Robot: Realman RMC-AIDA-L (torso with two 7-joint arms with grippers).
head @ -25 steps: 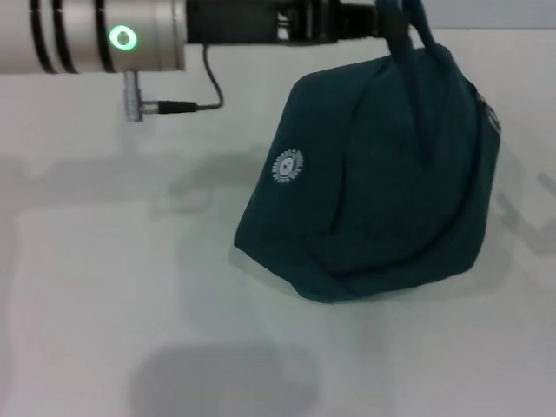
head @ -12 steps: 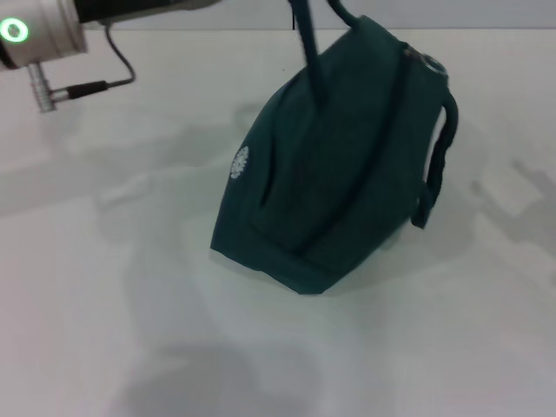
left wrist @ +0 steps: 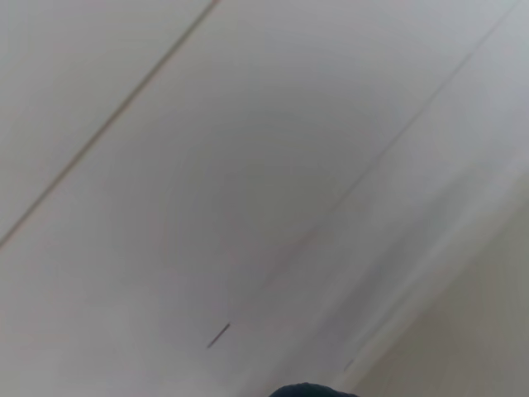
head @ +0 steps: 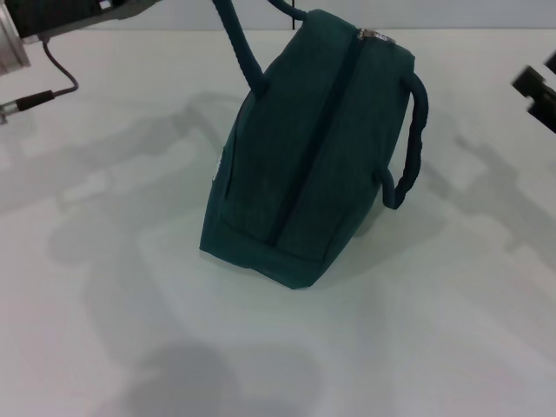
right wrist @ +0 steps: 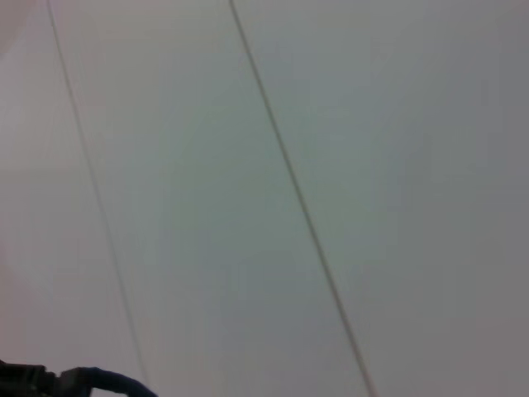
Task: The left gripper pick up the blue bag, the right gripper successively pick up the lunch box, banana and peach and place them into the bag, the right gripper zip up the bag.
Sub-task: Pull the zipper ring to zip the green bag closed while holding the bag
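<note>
White table [head: 452, 330], tilted blue bag [head: 304, 165] zipped, logo unreadable; left pincer nearly closed, right pincer open.

The blue bag [head: 308, 148] is seen near the middle of the table [head: 113, 287], tilted, with its lower corner toward the near edge and its zipped top turned up and to the right. One handle [head: 239, 48] rises from the bag's upper left and runs out of the head view at the top; the other handle [head: 410, 143] hangs off the bag's right side. The left arm [head: 52, 22] is placed at the far left corner, well apart from the bag's body. A part of the right gripper [head: 539, 87] is seen at the right edge, apart from the bag. Both wrist views are filled by bare flat surface.
</note>
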